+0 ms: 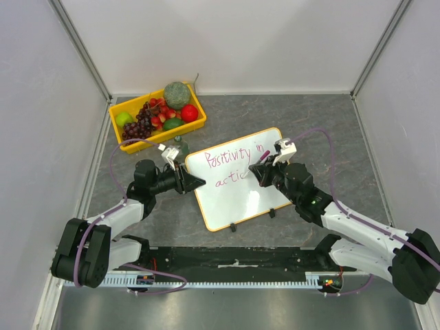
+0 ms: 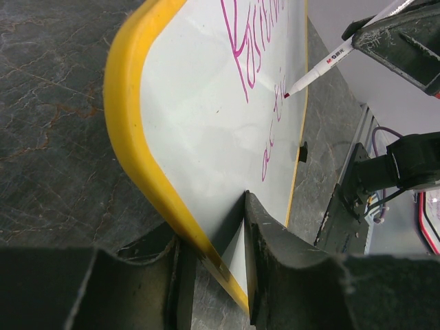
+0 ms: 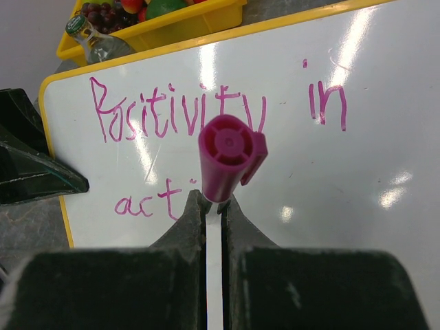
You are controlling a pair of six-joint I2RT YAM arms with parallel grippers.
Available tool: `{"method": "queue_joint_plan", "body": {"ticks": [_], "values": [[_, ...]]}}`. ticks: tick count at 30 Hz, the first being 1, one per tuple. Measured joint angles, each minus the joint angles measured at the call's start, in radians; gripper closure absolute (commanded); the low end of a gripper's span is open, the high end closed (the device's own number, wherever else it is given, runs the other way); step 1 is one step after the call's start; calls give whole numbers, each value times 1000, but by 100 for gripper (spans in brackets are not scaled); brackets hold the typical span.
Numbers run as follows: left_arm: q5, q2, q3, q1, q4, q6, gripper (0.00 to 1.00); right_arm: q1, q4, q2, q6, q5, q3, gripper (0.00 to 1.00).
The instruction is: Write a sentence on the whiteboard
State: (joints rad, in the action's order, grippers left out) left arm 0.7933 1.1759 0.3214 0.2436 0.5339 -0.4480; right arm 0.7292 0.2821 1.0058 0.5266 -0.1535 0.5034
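The whiteboard (image 1: 237, 199) with a yellow-orange frame lies tilted at mid-table. The sentence (image 1: 234, 158) in pink reads "Positivity in", with "acti" below it (image 3: 148, 203). My left gripper (image 1: 194, 182) is shut on the board's left edge; in the left wrist view its fingers (image 2: 265, 240) clamp the yellow frame (image 2: 124, 117). My right gripper (image 1: 265, 168) is shut on a white marker with a magenta cap (image 3: 227, 155). The marker tip (image 2: 286, 95) is at the board just right of "acti". The tip is hidden in the right wrist view.
A yellow tray (image 1: 165, 139) of fruit stands at the back left, just beyond the board. A small glass bottle (image 1: 177, 146) stands between tray and board. Grey walls close in the table on three sides.
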Motion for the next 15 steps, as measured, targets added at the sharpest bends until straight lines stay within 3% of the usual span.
{"method": "queue_joint_plan", "body": {"ticks": [15], "values": [[0,0,0,0,0,0,98,-11,-29,31,-29,-29,61,100]]}}
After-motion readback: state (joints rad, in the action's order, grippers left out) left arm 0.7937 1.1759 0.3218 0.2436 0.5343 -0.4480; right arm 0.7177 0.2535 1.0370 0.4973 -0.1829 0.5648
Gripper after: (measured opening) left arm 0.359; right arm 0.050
